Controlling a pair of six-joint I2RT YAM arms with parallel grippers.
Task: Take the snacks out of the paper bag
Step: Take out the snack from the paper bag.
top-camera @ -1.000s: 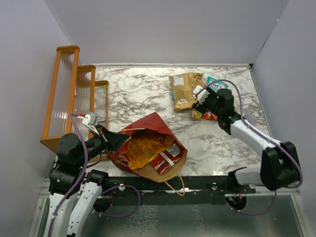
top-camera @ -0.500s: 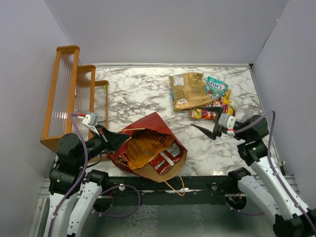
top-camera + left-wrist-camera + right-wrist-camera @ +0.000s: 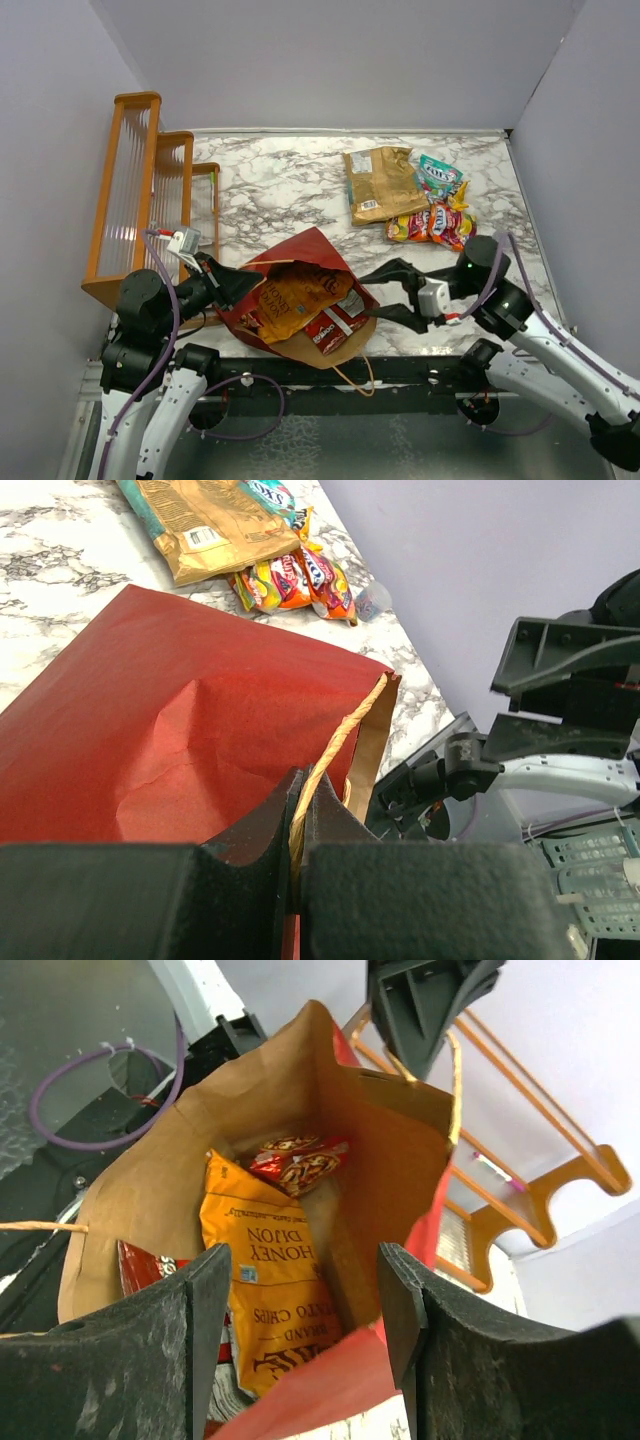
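Your right gripper (image 3: pixel 371 296) gapes at the mouth of the paper bag (image 3: pixel 305 248), chip bag (image 3: pixel 262 1290) straight ahead; left gripper (image 3: pixel 297 810) pinches the handle (image 3: pixel 335 748).

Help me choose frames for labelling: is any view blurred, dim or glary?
Top external: even, soft light, all sharp, no glare on the paper bag. Left wrist: the left claw is a dark, soft-focus mass along the bottom; the bag's red side is crisp. Right wrist: the right claw is blurred in front, yet the print on the orange chip bag reads clearly.
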